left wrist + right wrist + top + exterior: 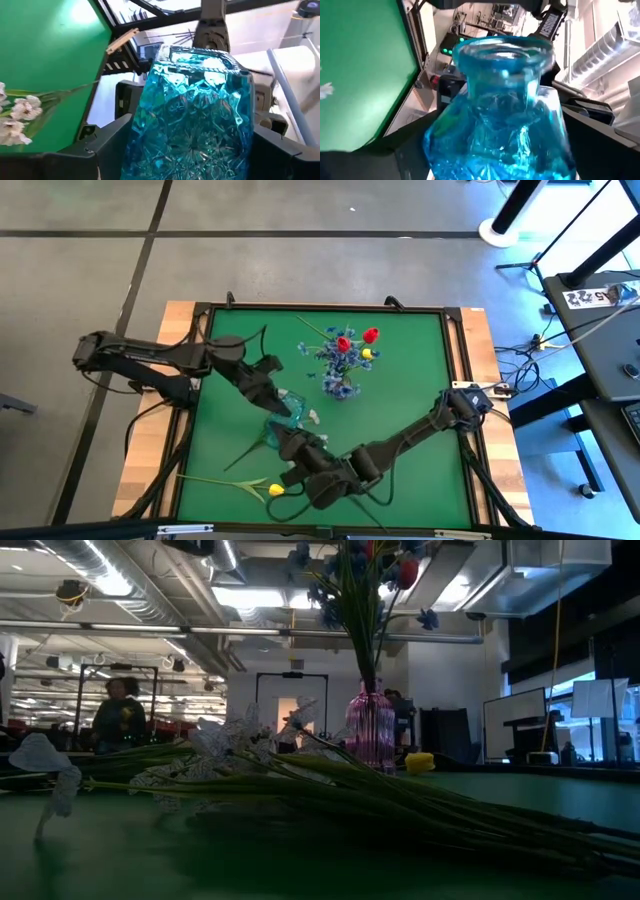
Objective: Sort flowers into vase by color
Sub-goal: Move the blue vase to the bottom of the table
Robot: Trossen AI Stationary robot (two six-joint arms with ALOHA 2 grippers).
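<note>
A blue cut-glass vase [284, 418] is seen in the high view just left of the frame's centre, above the green counter [410, 400], with both arms meeting at it. The left gripper [278, 395] reaches in from the left edge of the frame and the right gripper [288, 438] from the lower right. In the left wrist view the vase [195, 115] fills the middle of the frame and is clasped between the two dark fingers [107, 142]. In the right wrist view the vase's open mouth and neck [502, 60] are shown, with the body wedged between that gripper's fingers [407, 145], so the vase is grasped by both grippers at once. A pink ribbed vase [341, 388] stands in the upper middle of the counter and holds red tulips [357, 338], a yellow bloom [367, 354] and blue sprays [328, 356]. A yellow tulip [275, 490] on its long green stem is lying near the lower left edge of the counter. White blossom sprays [225, 745] are spread flat across the counter in the low view, left of the pink vase [371, 730]. A person [118, 715] is visible in the room behind, at the left of that frame.
</note>
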